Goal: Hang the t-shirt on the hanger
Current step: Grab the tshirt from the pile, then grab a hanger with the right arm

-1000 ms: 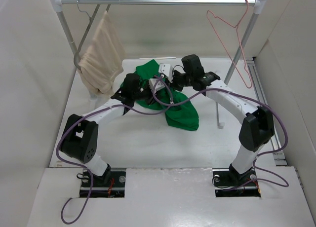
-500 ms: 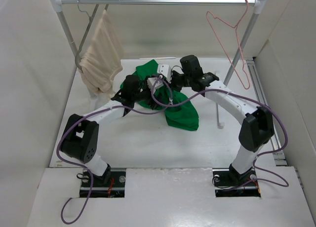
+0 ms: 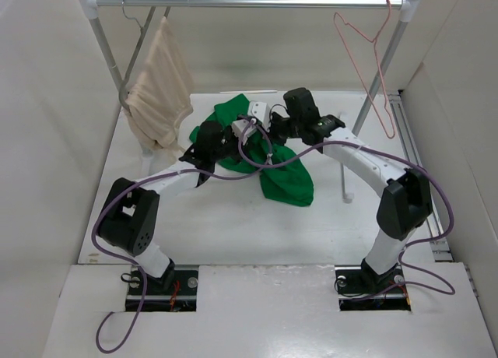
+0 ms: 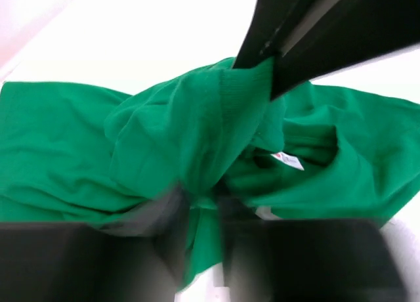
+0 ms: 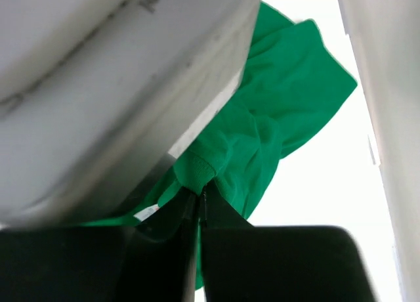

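The bright green t-shirt [image 3: 282, 179] lies bunched on the table between both arms. My left gripper [image 3: 224, 142] is shut on a fold of it, with green cloth pinched between the jaws in the left wrist view [image 4: 202, 207]. My right gripper [image 3: 261, 126] is shut on the ribbed neck edge [image 5: 203, 165] and lifts it slightly. Its dark fingers [image 4: 315, 33] also show in the left wrist view. The white label [image 4: 289, 161] sits just below the neck. The pale pink wire hanger [image 3: 372, 70] hangs empty on the rail at the far right.
A metal rail [image 3: 249, 1] on two white posts spans the back. A grey hanger [image 3: 136, 50] with a beige cloth [image 3: 159, 85] hangs at its left end. The rail's right post [image 3: 381, 70] stands near the pink hanger. White walls close in both sides.
My left gripper has shifted slightly right, closer to the right gripper. The pink hanger has swung a little on the rail. The shirt stays bunched in place.
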